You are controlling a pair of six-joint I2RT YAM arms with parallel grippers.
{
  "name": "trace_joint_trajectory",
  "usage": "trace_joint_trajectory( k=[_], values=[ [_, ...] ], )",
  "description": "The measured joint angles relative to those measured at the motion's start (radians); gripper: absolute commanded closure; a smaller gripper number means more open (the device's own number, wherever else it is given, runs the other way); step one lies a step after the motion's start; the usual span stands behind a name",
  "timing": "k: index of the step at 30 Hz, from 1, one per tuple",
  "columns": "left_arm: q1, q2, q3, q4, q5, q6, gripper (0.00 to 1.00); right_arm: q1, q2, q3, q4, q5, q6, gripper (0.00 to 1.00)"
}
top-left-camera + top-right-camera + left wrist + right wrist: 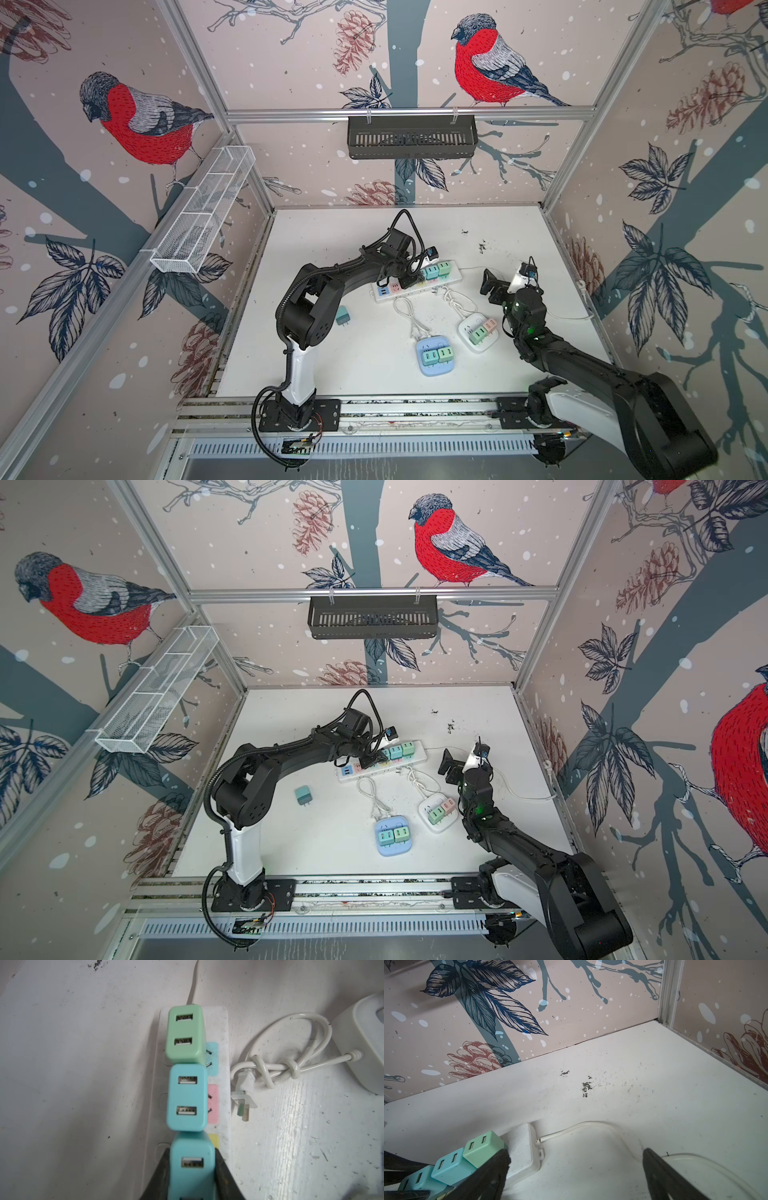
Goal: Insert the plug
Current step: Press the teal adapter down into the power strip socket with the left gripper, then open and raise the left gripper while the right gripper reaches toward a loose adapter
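Teal plug (pixel 191 1169), pinched by left tool (pixel 192 1152)

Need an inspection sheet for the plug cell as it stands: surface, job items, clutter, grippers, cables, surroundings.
Surface: white tabletop, scuffed, dark specks toward the back.
Job's things: power strip carries a green adapter and a middle teal adapter; the held teal adapter is next in line, seating unclear; a loose teal adapter lies on the table.
Clutter: blue socket cube and white socket cube, each with two adapters plugged in.
Grippers: left gripper shut on the held teal adapter; right gripper open, empty.
Cables: white cube's cord knotted in a bundle; strip cord trails off right.
Surroundings: black basket on back rail, wire basket on left rail.
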Motion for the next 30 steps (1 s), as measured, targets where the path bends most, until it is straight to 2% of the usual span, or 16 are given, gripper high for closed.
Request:
trace_joint_trajectory(
  k=[5,6,7,9,10,14,18,24,27,30],
  values=[
    [0.001,0.011,0.011,-0.009,0.003,0.0,1.0,0.0,0.0,0.0,0.0,0.0,0.0,0.0],
    [0.001,0.011,0.011,-0.009,0.003,0.0,0.95,0.0,-0.001,0.0,0.0,0.0,0.0,0.0],
    [0.001,0.011,0.011,-0.009,0.002,-0.001,0.84,0.0,-0.001,0.0,0.0,0.0,0.0,0.0],
    [0.001,0.007,0.008,-0.006,0.0,-0.003,0.4,0.0,-0.001,0.0,0.0,0.0,0.0,0.0],
    [0.0,0.004,0.003,-0.002,-0.008,-0.004,0.02,0.0,-0.001,0.0,0.0,0.0,0.0,0.0],
    [-0.001,-0.032,-0.041,-0.026,-0.027,-0.012,0.02,0.0,-0.001,0.0,0.0,-0.003,0.0,0.0],
    [-0.002,-0.162,-0.086,0.002,-0.051,-0.058,0.02,0.0,0.002,0.0,0.0,-0.003,0.0,0.0],
    [-0.003,-0.513,-0.285,0.147,-0.111,-0.18,0.02,-0.002,0.007,0.005,-0.001,-0.011,-0.003,0.0],
    [-0.003,-0.708,-0.407,0.255,-0.2,-0.296,0.02,-0.002,-0.002,0.001,0.0,-0.018,-0.003,0.0],
    [-0.003,-0.888,-0.542,0.367,-0.353,-0.446,0.02,-0.002,-0.006,-0.004,0.0,-0.032,-0.003,0.0]
  ],
)
